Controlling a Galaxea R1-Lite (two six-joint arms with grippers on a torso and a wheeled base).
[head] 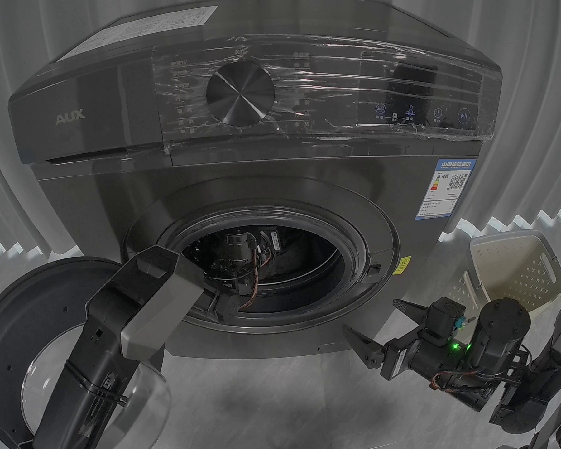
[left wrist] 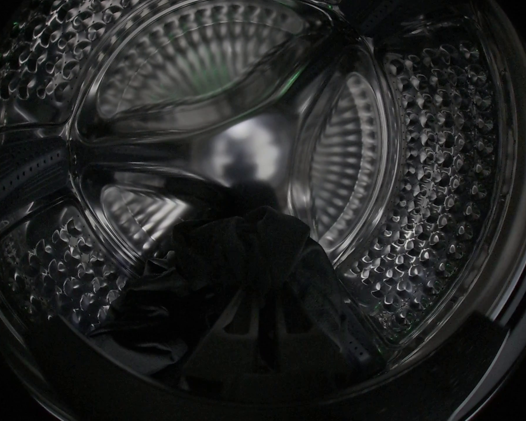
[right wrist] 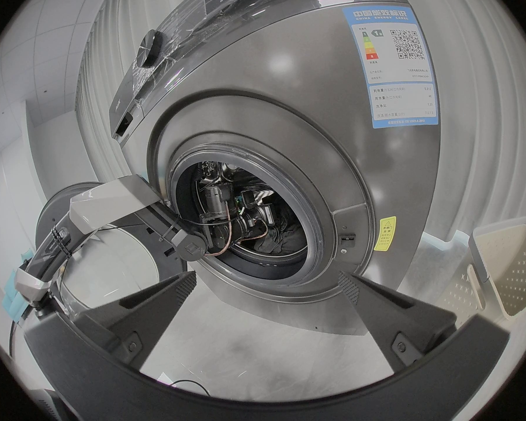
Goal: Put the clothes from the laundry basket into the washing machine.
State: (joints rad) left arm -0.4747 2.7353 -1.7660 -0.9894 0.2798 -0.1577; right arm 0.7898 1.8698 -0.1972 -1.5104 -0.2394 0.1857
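The grey washing machine (head: 305, 182) stands with its round door (head: 31, 319) swung open to the left. My left arm (head: 162, 294) reaches through the opening into the drum (left wrist: 438, 147). In the left wrist view, the left gripper (left wrist: 267, 299) has its fingers close together on a bunched dark garment (left wrist: 228, 258) low in the drum. The same dark cloth (right wrist: 283, 238) shows through the opening in the right wrist view. My right gripper (head: 374, 317) hangs open and holds nothing, low in front of the machine's right side. The white laundry basket (head: 517, 269) sits to the right and looks empty.
The open door and its glass bowl (head: 93, 394) take up the floor at the left. Grey floor (head: 280, 400) lies free in front of the machine. White curtains (head: 530, 95) hang behind. The basket (right wrist: 508, 264) stands close to the machine's right corner.
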